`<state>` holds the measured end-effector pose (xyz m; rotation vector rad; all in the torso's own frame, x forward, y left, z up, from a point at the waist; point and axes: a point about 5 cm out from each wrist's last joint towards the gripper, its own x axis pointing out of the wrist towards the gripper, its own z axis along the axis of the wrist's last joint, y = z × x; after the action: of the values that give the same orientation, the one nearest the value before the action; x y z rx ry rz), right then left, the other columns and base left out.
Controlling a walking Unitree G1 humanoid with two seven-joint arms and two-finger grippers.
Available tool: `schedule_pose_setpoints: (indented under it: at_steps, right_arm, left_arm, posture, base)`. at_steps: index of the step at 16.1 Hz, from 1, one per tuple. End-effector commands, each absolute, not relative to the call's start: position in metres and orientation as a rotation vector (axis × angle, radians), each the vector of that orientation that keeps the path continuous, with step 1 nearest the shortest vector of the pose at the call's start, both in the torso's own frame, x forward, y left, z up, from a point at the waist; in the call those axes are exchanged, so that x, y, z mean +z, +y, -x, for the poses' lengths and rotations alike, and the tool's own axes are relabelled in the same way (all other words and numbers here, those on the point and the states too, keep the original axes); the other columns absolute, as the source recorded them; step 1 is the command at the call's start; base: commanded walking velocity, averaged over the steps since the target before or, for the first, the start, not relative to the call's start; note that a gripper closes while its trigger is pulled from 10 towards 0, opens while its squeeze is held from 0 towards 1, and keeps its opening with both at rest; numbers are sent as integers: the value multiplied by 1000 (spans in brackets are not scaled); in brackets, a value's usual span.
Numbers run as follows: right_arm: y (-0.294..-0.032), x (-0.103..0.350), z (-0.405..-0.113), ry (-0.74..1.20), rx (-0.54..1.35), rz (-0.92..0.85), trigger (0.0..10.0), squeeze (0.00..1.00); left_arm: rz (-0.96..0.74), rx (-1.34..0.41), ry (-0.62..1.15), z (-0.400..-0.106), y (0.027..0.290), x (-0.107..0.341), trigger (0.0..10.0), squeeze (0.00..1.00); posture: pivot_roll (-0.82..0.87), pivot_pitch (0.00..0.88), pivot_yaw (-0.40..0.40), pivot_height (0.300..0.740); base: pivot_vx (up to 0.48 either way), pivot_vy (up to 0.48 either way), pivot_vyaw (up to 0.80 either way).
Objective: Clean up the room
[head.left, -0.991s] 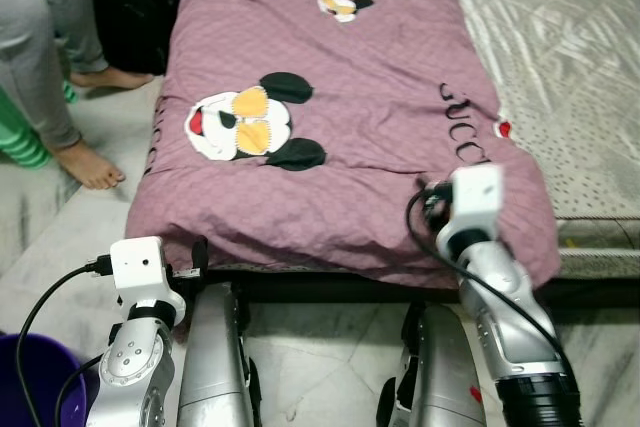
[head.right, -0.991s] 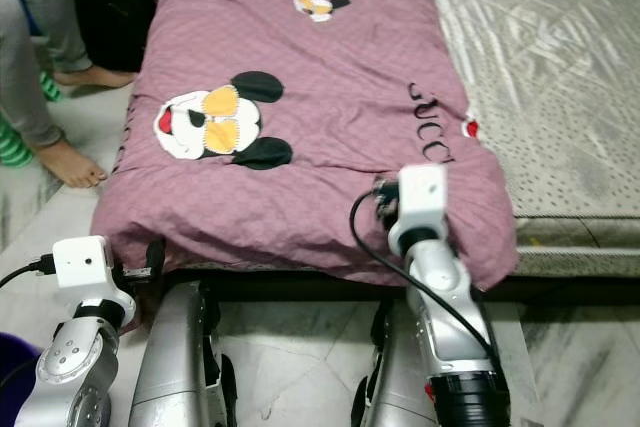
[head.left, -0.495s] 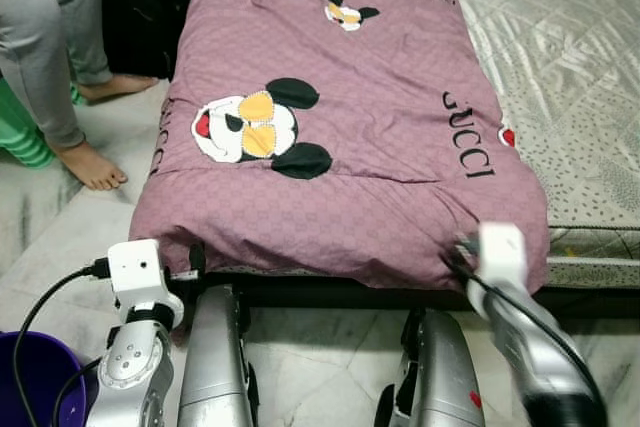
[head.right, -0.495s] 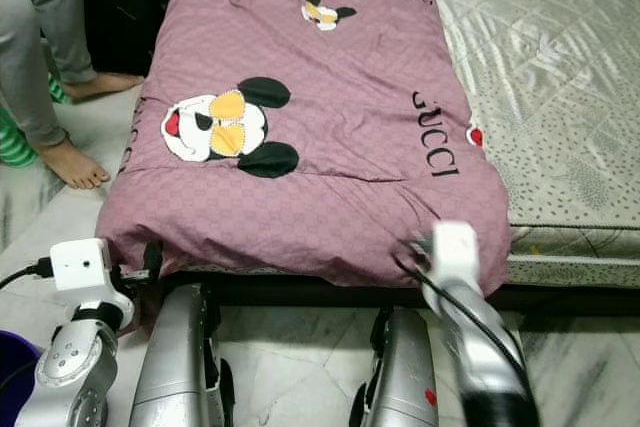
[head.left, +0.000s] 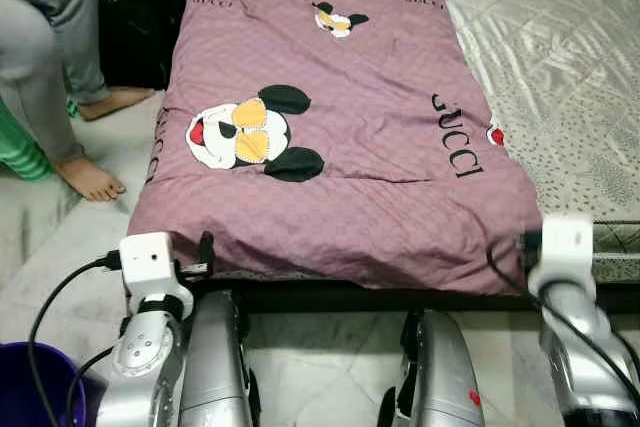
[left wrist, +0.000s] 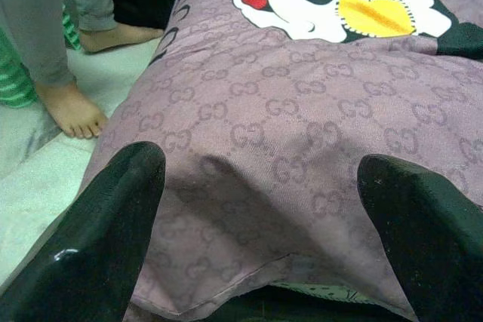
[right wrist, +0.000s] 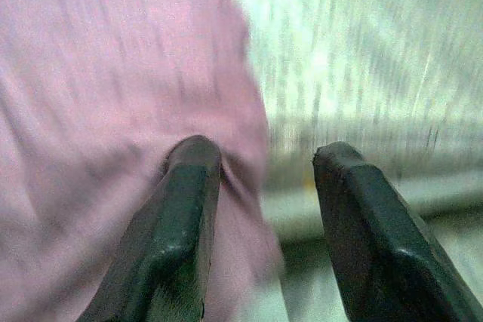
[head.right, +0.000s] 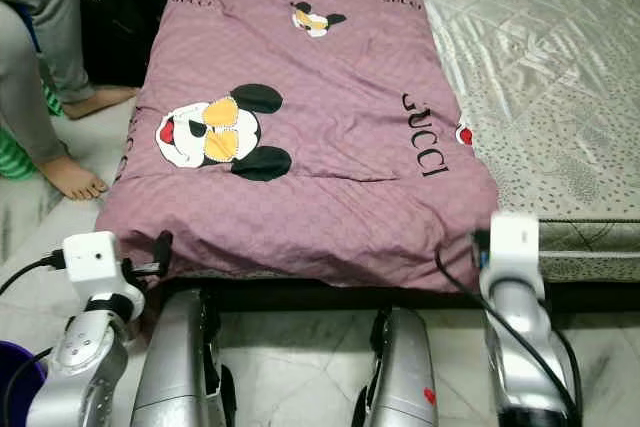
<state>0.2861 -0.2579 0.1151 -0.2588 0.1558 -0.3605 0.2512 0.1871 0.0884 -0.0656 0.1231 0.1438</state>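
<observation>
The mauve quilt (head.left: 340,147), printed with cartoon mouse faces and black lettering, lies spread lengthwise along the bed, its near hem drooping over the bed's foot edge just ahead of both sets of fingers. Beside it, beyond the right gripper's outer finger, the pale patterned mattress sheet (head.left: 560,57) is bare.

The left gripper (left wrist: 256,224) sits low at the quilt's near corner, its fingers (left wrist: 106,239) spread wide with the hanging fabric between and just beyond them, not touching as far as I can see. The right gripper (right wrist: 260,224) is at the opposite near corner, where quilt meets sheet. Its fingers (right wrist: 173,231) are apart; the picture is blurred, so I can't be sure, but the quilt edge seems to lie against the inner finger rather than being pinched.

Out past the left fingers, a person's bare feet (head.left: 90,175) and grey trouser legs (head.left: 40,37) stand on the marble floor (head.left: 60,237). A purple bucket (head.left: 35,387) sits behind the left arm.
</observation>
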Motion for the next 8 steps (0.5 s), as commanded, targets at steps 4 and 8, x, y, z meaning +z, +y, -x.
schedule_pose_setpoints:
  at_steps: [4, 8]
  right_arm:
    - [-220, 162, -305, -129, -251, 173, 10000, 0]
    - [-176, 164, -316, -162, -99, 2, 10000, 0]
  left_arm:
    - [83, 151, 73, -254, 187, 91, 10000, 0]
    - [100, 150, 52, -256, 181, 93, 10000, 0]
  posture:
    - [26, 92, -7, 522]
    - [36, 61, -10, 522]
  base:
    - [0, 0, 0]
    - [0, 0, 0]
